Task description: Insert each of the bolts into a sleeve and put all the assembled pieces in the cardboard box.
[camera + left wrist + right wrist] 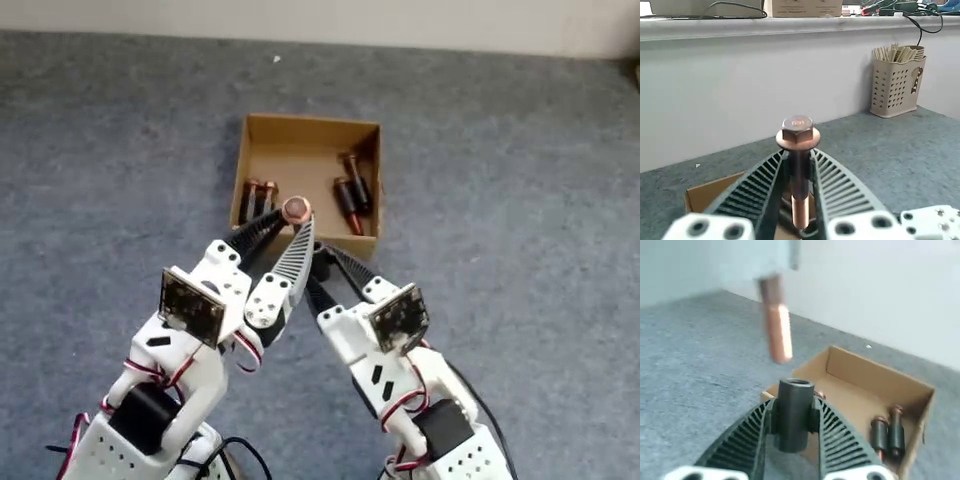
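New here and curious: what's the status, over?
Left jaws shut on bolt, head up. Right jaws shut on sleeve, bolt tip just above, apart. Nothing between them.

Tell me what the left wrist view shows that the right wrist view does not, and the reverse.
Left wrist, not right wrist: the hexagonal head of the bolt, held upright in the left hand, and a basket of sticks. Right wrist, not left wrist: a clear look at the black sleeve in the right hand, and assembled pieces in the cardboard box. Both: the bolt's shank and that box.
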You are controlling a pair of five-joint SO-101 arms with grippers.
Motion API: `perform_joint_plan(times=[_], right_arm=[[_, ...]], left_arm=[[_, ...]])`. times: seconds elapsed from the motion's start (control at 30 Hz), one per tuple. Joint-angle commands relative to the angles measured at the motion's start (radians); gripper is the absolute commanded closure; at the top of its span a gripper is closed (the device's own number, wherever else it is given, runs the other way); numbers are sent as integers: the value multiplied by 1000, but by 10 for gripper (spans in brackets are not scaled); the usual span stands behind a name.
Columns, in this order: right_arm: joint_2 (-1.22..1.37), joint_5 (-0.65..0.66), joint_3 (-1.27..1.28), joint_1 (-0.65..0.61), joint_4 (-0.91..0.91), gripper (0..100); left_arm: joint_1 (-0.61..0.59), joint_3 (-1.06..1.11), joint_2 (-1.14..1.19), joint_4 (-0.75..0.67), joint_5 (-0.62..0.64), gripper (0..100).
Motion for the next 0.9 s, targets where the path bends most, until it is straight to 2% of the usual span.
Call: perform_joint_plan(times=[0.0, 0.57, 0.87], right_arm=[[-13, 48, 99, -38, -54, 993], [-15, 52, 91, -33, -71, 993], [-15, 52, 101, 48, -171, 993]], left_arm=[[16, 1, -8, -60, 14, 994], [35, 39, -10, -54, 15, 994], [94, 12, -19, 68, 15, 994]])
